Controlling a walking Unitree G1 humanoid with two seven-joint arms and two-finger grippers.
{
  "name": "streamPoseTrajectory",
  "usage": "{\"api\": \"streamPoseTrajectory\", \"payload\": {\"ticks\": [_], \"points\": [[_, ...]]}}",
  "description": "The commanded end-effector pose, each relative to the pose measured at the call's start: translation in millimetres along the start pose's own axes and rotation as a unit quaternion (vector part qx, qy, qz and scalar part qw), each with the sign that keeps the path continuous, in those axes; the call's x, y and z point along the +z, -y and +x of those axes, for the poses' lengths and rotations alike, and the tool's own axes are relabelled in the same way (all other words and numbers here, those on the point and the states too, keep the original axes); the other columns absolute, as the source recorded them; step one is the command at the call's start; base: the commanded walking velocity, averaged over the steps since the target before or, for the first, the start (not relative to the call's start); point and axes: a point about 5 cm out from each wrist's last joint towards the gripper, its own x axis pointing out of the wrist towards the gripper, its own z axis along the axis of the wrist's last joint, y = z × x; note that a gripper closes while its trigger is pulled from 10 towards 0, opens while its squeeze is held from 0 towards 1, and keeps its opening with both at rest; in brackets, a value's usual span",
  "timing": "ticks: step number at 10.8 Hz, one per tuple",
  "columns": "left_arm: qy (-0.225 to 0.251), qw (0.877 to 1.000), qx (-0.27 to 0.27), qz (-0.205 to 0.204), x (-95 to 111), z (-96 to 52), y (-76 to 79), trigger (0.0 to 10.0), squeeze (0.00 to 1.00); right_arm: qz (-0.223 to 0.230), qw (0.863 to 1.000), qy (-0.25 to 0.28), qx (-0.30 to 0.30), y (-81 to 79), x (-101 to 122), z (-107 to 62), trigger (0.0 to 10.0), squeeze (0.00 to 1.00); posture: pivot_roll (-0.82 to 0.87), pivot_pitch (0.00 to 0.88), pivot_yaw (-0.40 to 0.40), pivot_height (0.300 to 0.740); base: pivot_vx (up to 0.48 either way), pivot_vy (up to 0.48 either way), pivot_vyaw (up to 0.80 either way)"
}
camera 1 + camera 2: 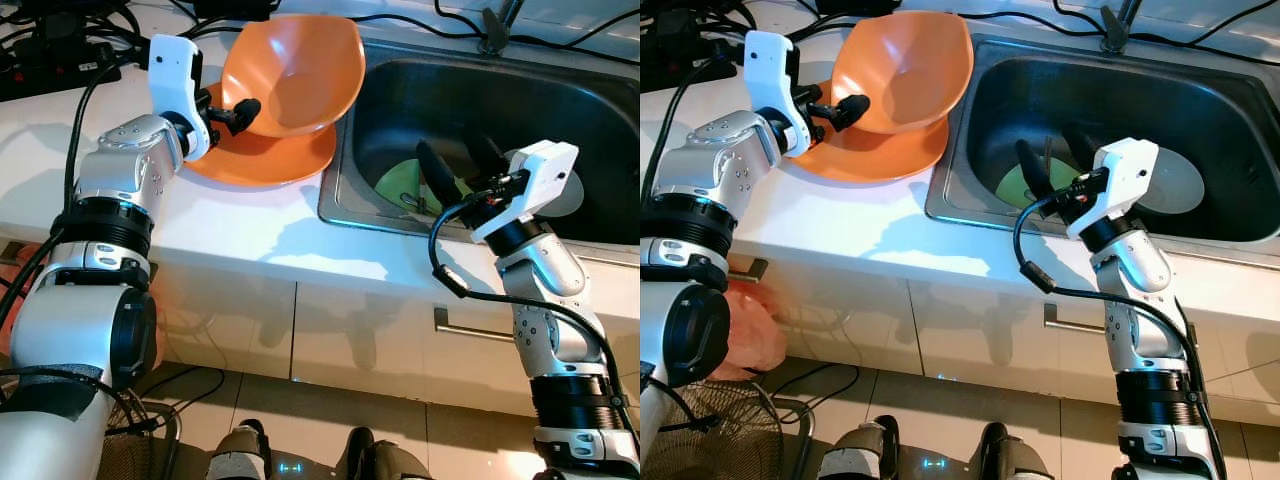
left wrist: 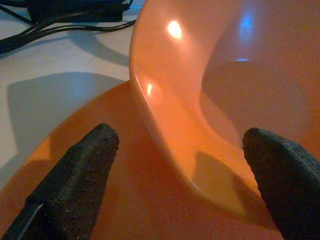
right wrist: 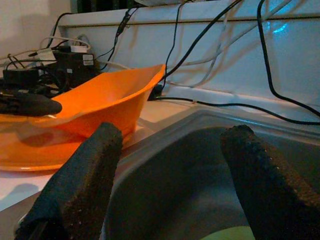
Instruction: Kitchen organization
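Reaching forward over the worktop (image 1: 250, 230), my left end effector (image 1: 238, 112) is open, one finger inside the orange bowl (image 1: 295, 70) and one outside its rim, above the orange plate (image 1: 262, 160) the bowl rests on. My right end effector (image 1: 1052, 160) hangs over the sink (image 1: 1200, 110), fingers spread and holding nothing. Beneath it the head views show a green plate (image 1: 400, 180), perhaps with utensils on it, and the right wrist view shows cables (image 3: 220, 65) behind the bowl.
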Motion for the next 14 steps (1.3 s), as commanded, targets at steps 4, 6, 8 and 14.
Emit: {"api": "streamPoseTrajectory", "payload": {"ticks": [4,6,8,14], "points": [[0.012,1.000,0.005,-0.006,7,0.8,0.1,0.0,0.00,-0.005,1.000,0.009,-0.001,0.5,6,0.5,10.0,0.00,0.19,0.186,-0.044,0.740,0.000,0.000,0.00],[0.014,1.000,0.005,-0.008,8,0.4,-0.6,0.0,0.00,-0.006,1.000,0.007,-0.001,0.1,5,0.0,10.0,0.00,0.19,0.192,-0.045,0.740,0.000,0.000,0.00],[0.021,1.000,0.006,-0.013,10,-0.6,-2.3,0.0,0.00,-0.006,1.000,0.004,0.000,0.1,4,0.0,10.0,0.00,0.19,0.195,-0.046,0.740,0.000,0.000,0.00],[0.039,0.999,0.015,-0.032,17,-2.6,-6.2,0.0,0.00,-0.009,1.000,0.001,0.001,-0.6,3,2.0,10.0,0.00,0.19,0.197,-0.051,0.740,0.000,0.000,0.00]]}}
